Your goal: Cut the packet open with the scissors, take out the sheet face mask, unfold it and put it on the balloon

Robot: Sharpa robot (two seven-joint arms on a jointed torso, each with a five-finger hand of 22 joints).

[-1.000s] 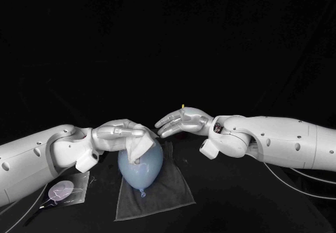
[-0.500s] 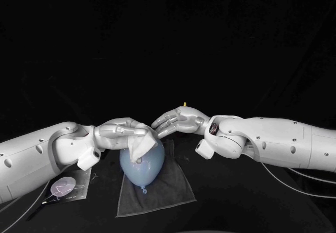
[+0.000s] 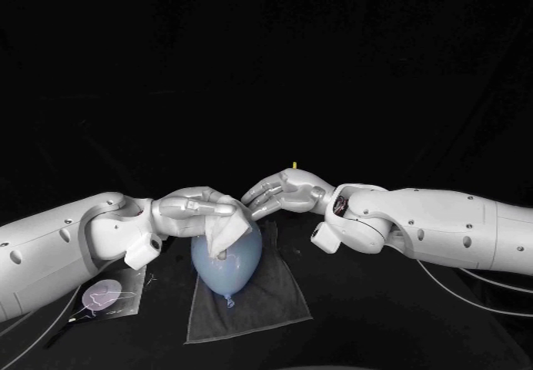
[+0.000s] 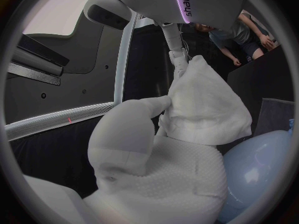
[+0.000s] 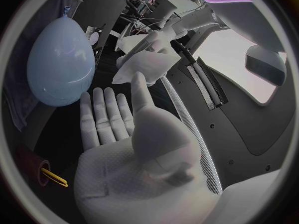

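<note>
1. At the middle of the black bench (image 3: 389, 327) a pale blue balloon (image 3: 230, 262) lies on a dark grey cloth (image 3: 278, 302), with its knotted end towards me.
2. I see the left robot hand (image 3: 195, 210) just above the far end of the balloon. It is grasping the white sheet face mask (image 3: 226, 231) between thumb and fingers.
3. The mask hangs down from that grip in a bunched, folded wad over the balloon's upper left side. The left wrist view shows the mask (image 4: 209, 109) close over the balloon (image 4: 261, 169), but I cannot tell if they touch.
4. The right robot hand (image 3: 283, 193) hovers just beside the left one, over the far end of the balloon. It is released, with nothing in it.
5. In the right wrist view the right robot hand (image 5: 118, 129) has its fingers straight and apart. They reach towards the mask (image 5: 146, 64), with the balloon (image 5: 59, 59) off to one side.
6. The packet (image 3: 108, 297) lies flat on the bench beside the left forearm, apart from the cloth.
7. A small yellow tip (image 3: 293, 165) shows just behind the right robot hand. I cannot tell what it belongs to.
</note>
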